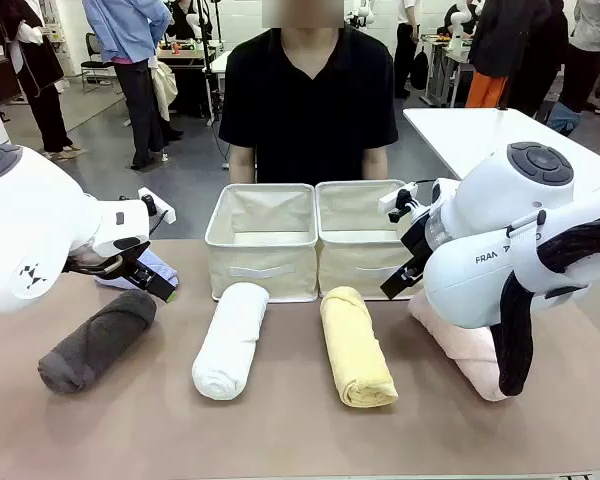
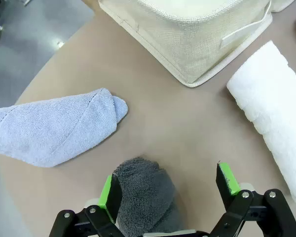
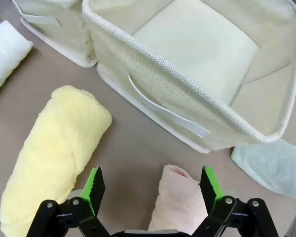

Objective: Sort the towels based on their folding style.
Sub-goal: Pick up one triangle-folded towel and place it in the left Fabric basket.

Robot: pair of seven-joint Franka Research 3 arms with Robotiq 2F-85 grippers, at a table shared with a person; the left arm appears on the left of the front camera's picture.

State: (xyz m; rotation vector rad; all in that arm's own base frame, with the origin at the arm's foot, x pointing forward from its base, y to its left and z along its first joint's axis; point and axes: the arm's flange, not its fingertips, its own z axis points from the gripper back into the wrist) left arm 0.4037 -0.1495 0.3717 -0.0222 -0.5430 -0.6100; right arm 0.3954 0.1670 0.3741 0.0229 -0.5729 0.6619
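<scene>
towels (image 1: 230, 340) all lie on table (image 1: 300, 440) before two bins (image 1: 263, 265), none sorted | step, as i judge: first pick | left gripper (image 2: 168, 185) spread over dark grey roll (image 2: 145, 197), right gripper (image 3: 152, 181) spread over pink roll (image 3: 180, 197) | next: i lower, centre each roll between pads (image 2: 110, 190), close, carry both to one bin

table (image 1: 300, 440), brown top | front row from left: dark grey roll (image 1: 97, 340), white roll (image 1: 230, 340), yellow roll (image 1: 357, 345), pink roll (image 1: 462, 352), all apart | behind them: left beige bin (image 1: 263, 245) and right beige bin (image 1: 358, 240), side by side | lavender-blue fold (image 2: 54, 131) left of bins | pale teal-grey fold (image 3: 274, 168) beside right beige bin
</scene>
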